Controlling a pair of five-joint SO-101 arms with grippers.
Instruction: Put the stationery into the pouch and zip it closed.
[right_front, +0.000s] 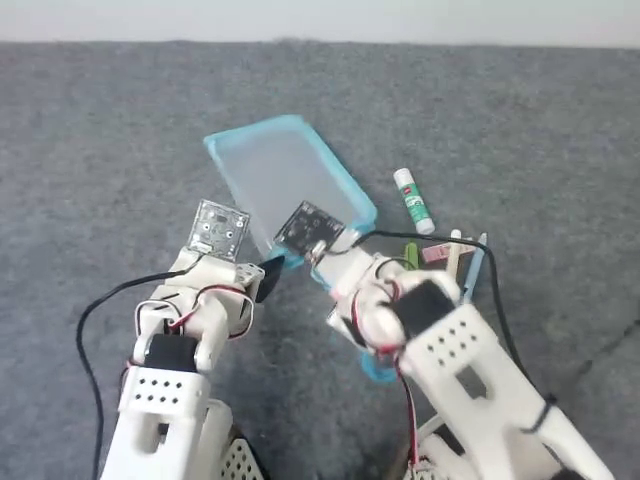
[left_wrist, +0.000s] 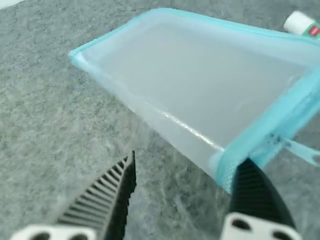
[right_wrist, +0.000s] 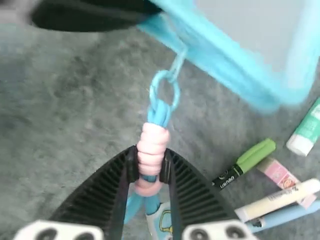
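The pouch (right_front: 285, 175) lies on the worktop (right_front: 100, 120), glue stick (right_front: 412, 200) and pens (right_front: 472, 268) to its right. The right pincer (right_wrist: 149, 157) clenches its pink zip pull (right_wrist: 151, 140); the left pincer (left_wrist: 189, 165) sits released at its near corner.

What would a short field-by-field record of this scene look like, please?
Pouch: translucent, blue-trimmed, lying on the grey table; no stationery seen inside
Left claw: open, at the pouch's corner by the zipper end
Right claw: shut on the pink beaded zipper pull
Stationery outside pouch: glue stick, green marker, pink eraser, cream pen, blue pen
Zip state: cannot tell
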